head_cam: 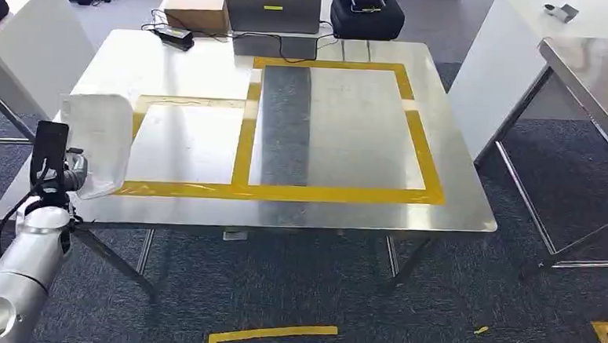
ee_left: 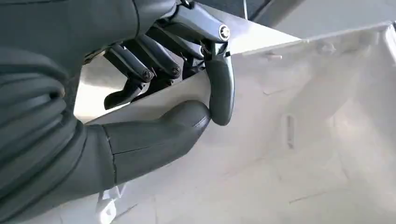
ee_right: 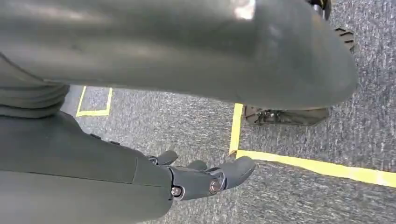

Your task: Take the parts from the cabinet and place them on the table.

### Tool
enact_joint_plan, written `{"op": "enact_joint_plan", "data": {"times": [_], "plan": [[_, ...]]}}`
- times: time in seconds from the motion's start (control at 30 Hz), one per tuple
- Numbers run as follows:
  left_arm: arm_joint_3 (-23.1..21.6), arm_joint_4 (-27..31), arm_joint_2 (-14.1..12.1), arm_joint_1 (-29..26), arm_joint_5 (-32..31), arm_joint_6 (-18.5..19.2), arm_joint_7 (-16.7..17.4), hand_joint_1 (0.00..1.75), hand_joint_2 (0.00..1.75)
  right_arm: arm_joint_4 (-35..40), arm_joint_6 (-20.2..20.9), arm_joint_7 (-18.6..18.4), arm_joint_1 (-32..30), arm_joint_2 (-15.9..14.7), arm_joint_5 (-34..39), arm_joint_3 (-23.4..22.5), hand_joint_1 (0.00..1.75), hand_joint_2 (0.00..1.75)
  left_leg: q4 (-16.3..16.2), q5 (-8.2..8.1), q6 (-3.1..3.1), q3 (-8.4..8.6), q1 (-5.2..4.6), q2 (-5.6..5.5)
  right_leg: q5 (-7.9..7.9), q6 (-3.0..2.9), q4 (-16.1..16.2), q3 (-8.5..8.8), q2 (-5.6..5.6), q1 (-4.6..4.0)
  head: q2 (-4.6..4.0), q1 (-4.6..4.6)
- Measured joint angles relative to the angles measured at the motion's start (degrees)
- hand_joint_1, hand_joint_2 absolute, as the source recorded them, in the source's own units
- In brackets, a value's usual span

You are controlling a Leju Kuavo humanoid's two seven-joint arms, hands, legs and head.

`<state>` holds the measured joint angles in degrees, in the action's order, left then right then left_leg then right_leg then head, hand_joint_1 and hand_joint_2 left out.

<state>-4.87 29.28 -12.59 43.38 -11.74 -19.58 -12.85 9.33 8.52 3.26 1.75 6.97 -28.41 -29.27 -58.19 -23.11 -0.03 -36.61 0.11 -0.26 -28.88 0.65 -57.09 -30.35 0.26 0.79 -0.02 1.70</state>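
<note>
Left hand gripping, right hand hanging free

We see our left arm (head_cam: 21, 263) reach in from the lower left, silver and bent upward at the wrist. Our left hand (ee_left: 187, 102) pinches the edge of a white part (ee_left: 303, 154) between the thick thumb and the darker fingers (ee_left: 219, 88). Our right hand (ee_right: 205, 179) hangs low, fingers loosely extended and apart, holding nothing

A lab or workshop: steel table (head_cam: 212, 72) with yellow tape outlines (head_cam: 327, 192), grey carpet (head_cam: 295, 289), taped floor markings (head_cam: 269, 335).
</note>
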Motion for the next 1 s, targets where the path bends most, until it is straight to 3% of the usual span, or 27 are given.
{"op": "enact_joint_plan", "data": {"times": [0.3, 0.63, 1.0], "plan": [[3.3, -8.9, -2.6, 0.8, -1.7, -5.0, 4.7, 1.75, 1.75, 0.0, 1.7, 1.0, -0.1, -0.8, 0.0, 0.0, 0.0, 0.0, 0.0, -0.03, -0.05, 0.0, 0.05, -0.03, -0.1, -0.13, 0.0, -0.06, -0.03, -0.05, 0.0, 0.0], [2.5, -12.5, -4.4, 2.6, -12.2, -9.7, 11.3, 1.75, 1.75, 0.0, 1.9, 1.7, -0.1, -2.0, -0.4, 0.0, 0.0, 0.0, 0.0, -0.02, -0.05, 0.0, 0.06, -0.05, -0.1, -0.12, 0.0, -0.05, -0.05, -0.05, 0.0, 0.0], [0.8, -13.3, -4.2, 8.3, -16.5, -11.2, 10.1, 1.75, 1.75, 0.0, 1.6, 0.9, -0.1, -2.4, -0.4, 0.0, 0.0, 0.0, 0.0, -0.01, -0.07, 0.03, 0.06, -0.04, -0.09, -0.13, 0.0, -0.06, -0.05, -0.05, 0.0, 0.0]]}}
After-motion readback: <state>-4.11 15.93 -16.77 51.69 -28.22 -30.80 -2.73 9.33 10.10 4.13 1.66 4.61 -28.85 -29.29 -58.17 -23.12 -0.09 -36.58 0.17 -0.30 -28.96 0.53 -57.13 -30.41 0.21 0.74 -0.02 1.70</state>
